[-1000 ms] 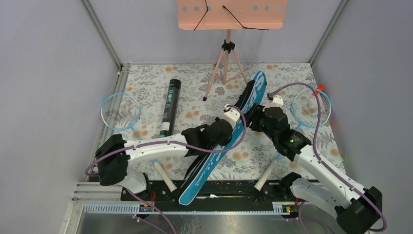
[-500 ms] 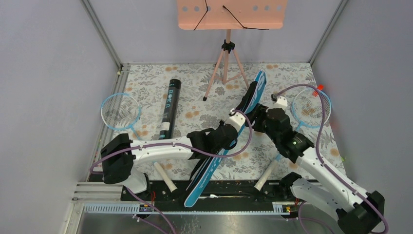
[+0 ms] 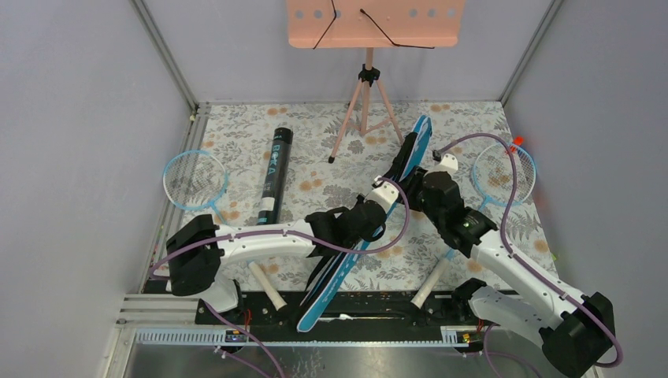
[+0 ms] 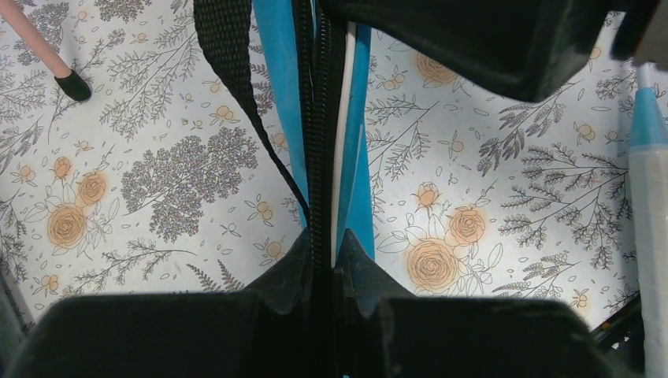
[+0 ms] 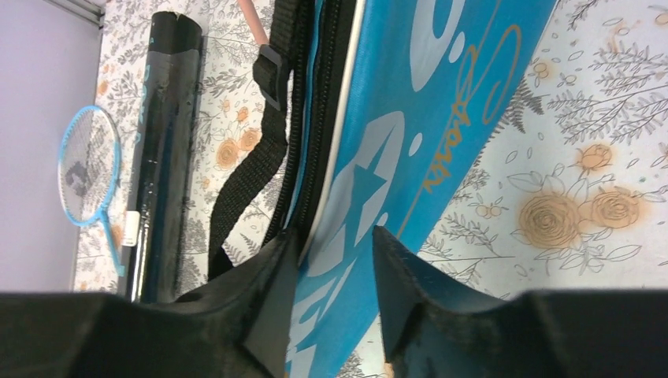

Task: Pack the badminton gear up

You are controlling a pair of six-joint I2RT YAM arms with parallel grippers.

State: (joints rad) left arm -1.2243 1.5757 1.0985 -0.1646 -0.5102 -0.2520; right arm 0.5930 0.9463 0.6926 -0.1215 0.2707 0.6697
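Floral table (image 3: 236,134), blue bag (image 3: 321,303) seemingly steeper

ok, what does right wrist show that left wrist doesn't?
Only right wrist: black tube, a racket head beside it, the bag's printed face. Only left wrist: the stand's black foot, a racket handle at the right edge. Both: blue bag on edge, its zip and black strap, floral cloth, own fingers at the bag.
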